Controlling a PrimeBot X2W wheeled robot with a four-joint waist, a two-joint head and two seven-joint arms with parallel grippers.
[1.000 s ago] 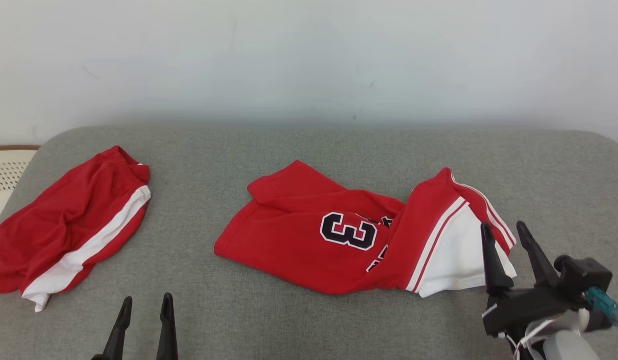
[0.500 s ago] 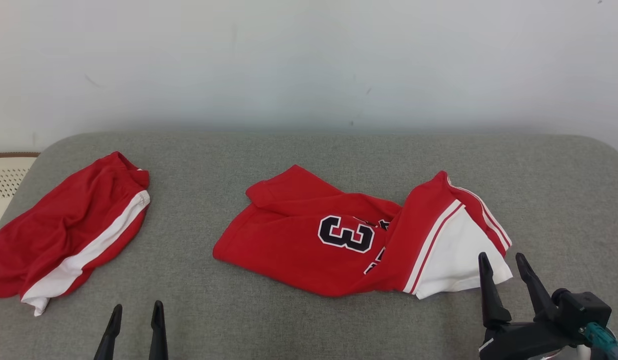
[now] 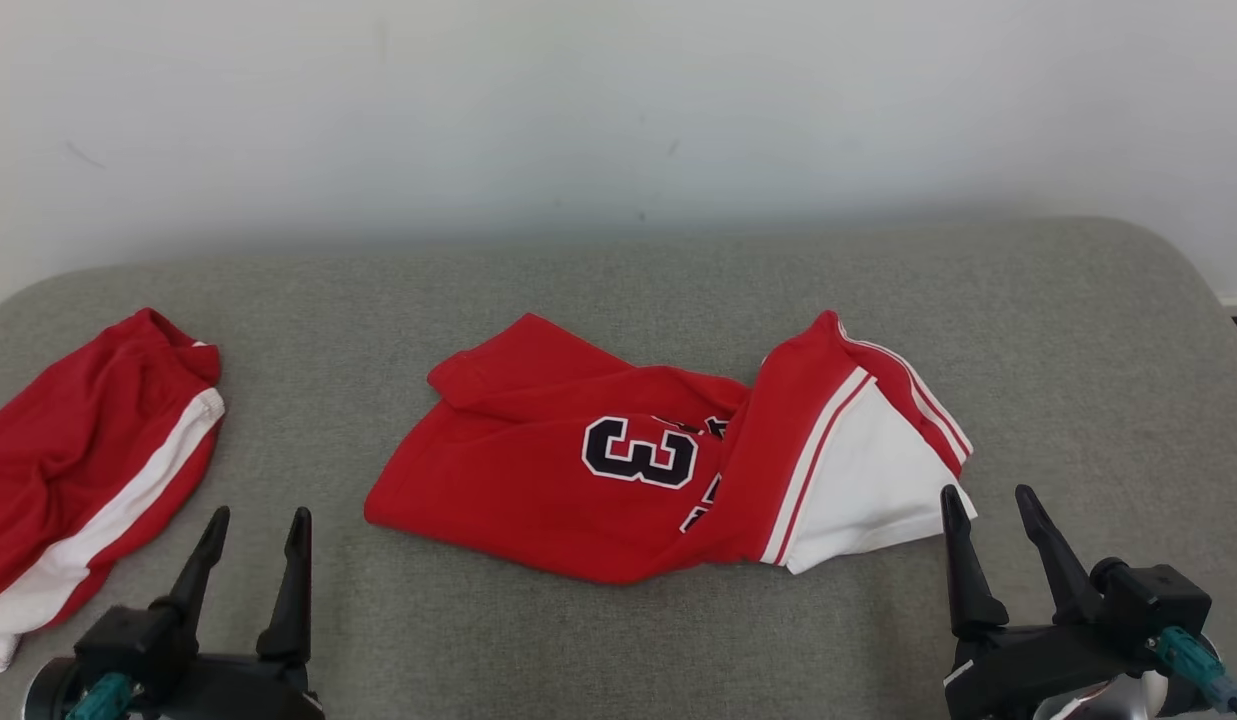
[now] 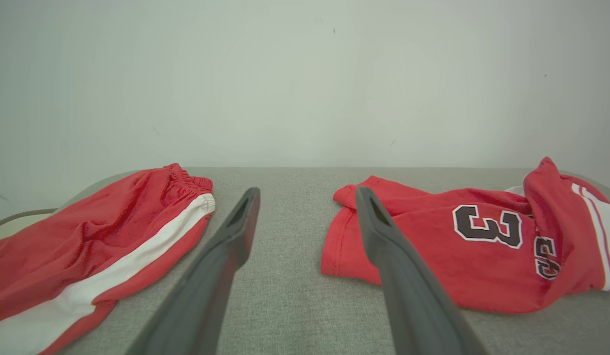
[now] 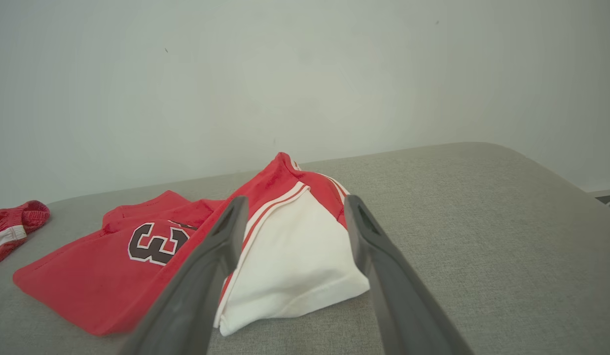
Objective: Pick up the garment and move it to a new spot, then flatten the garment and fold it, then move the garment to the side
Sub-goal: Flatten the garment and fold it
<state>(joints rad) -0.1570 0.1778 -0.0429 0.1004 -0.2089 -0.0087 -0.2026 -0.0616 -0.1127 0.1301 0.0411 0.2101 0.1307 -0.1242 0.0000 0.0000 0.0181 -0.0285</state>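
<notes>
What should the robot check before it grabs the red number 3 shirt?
1. Left gripper open and empty: ok.
2. Right gripper open and empty: ok.
3. Red jersey lies free on the grey cushion, nothing on top: ok.
4. Jersey flat: not ok; it is crumpled, with its white panel folded over.
5. Red shorts apart from the jersey: ok.
6. What lies under the fold: cannot tell.

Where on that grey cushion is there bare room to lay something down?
Bare grey cushion lies between the red shorts and the numbered jersey, right of the jersey, and behind both along the wall. Middle and far left are taken.
</notes>
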